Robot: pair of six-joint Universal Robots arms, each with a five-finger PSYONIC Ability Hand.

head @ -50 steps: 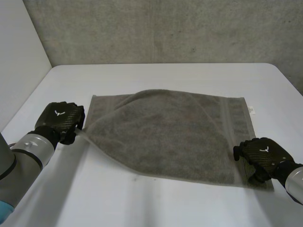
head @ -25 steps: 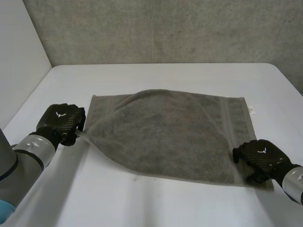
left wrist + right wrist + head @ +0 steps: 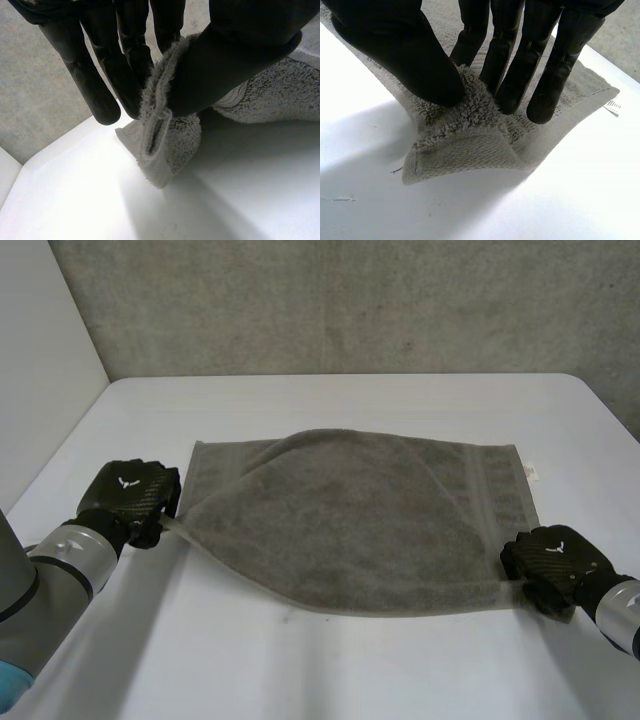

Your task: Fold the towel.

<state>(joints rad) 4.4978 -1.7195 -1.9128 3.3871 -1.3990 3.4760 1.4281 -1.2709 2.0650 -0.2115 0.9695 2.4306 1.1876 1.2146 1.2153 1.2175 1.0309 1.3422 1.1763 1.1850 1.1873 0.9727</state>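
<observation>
— Towel (image 3: 360, 520)?
— Grey, fluffy, spread on the white table (image 3: 350, 670), its middle humped.
— Held how?
— The left hand (image 3: 128, 495) pinches its near left corner, the right hand (image 3: 552, 558) its near right corner.

1 towel (image 3: 360, 520) lies on 1 white table (image 3: 350, 405). 2 black hands show in the head view: 1 left hand (image 3: 128, 495) at middle left, 1 right hand (image 3: 550, 560) at lower right.

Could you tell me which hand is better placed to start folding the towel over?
Probably the left hand: its pinched towel corner hangs clear of the table; the corner in the right hand touches it.
</observation>
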